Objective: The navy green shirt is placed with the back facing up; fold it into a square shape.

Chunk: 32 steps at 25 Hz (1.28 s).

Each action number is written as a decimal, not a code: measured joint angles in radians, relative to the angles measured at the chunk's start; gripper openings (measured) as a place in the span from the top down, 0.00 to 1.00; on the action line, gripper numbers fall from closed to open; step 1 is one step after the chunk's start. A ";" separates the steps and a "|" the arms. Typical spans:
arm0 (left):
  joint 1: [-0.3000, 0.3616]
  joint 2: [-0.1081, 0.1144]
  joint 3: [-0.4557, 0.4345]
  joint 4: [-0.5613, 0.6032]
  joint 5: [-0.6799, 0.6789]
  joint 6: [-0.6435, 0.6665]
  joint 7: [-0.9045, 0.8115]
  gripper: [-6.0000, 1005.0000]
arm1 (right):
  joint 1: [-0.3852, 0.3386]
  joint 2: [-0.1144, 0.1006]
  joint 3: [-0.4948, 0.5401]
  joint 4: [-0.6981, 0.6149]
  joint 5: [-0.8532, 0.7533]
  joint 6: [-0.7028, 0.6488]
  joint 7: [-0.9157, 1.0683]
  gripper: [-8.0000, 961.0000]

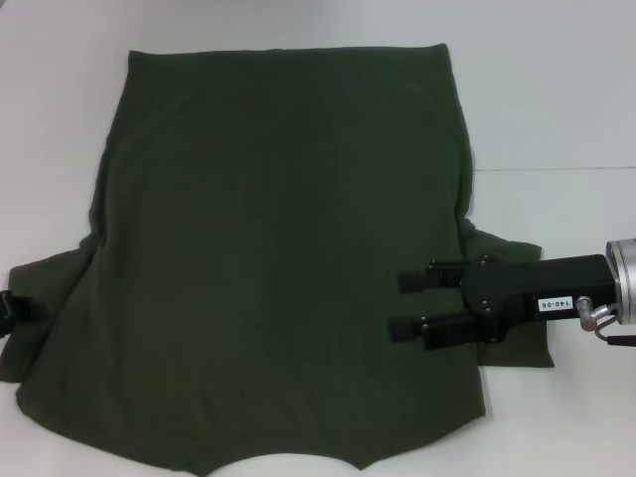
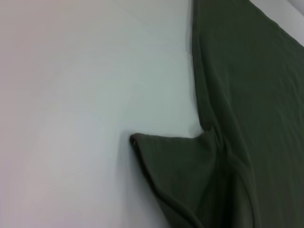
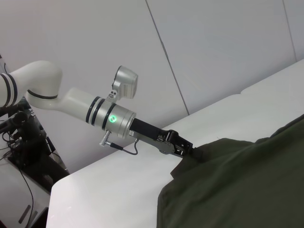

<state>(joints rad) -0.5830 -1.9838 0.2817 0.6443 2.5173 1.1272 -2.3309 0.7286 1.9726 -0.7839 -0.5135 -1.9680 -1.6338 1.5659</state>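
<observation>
Right gripper [image 1: 399,303] hovers over the navy green shirt [image 1: 278,258] beside its right sleeve, fingers spread apart with nothing between them. Shirt lies flat, plain side up, on the white table [image 1: 556,99], hem at the far edge. Left gripper [image 1: 15,311] sits at the left sleeve's edge; its fingers seem pinched on the fabric in the right wrist view, can't tell for sure.
</observation>
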 joint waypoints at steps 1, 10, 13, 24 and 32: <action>0.000 0.000 0.002 0.000 0.000 0.000 0.000 0.76 | 0.000 0.000 0.000 0.000 0.000 0.000 0.000 0.05; -0.005 0.001 0.002 -0.002 0.001 -0.004 -0.020 0.90 | 0.001 0.002 0.000 0.000 0.000 -0.001 0.002 0.05; -0.006 0.002 0.001 -0.002 0.002 -0.004 -0.020 0.94 | 0.000 0.002 0.000 0.000 0.000 0.000 0.002 0.05; -0.068 0.061 -0.060 0.058 0.102 -0.006 -0.024 0.99 | -0.006 0.002 0.000 0.000 0.000 0.006 0.000 0.05; -0.168 0.113 -0.056 0.091 0.204 0.057 -0.037 0.96 | -0.007 0.000 -0.001 0.007 -0.003 0.028 -0.007 0.05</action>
<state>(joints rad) -0.7505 -1.8709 0.2259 0.7355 2.7214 1.1840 -2.3679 0.7213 1.9730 -0.7847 -0.5067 -1.9708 -1.6054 1.5591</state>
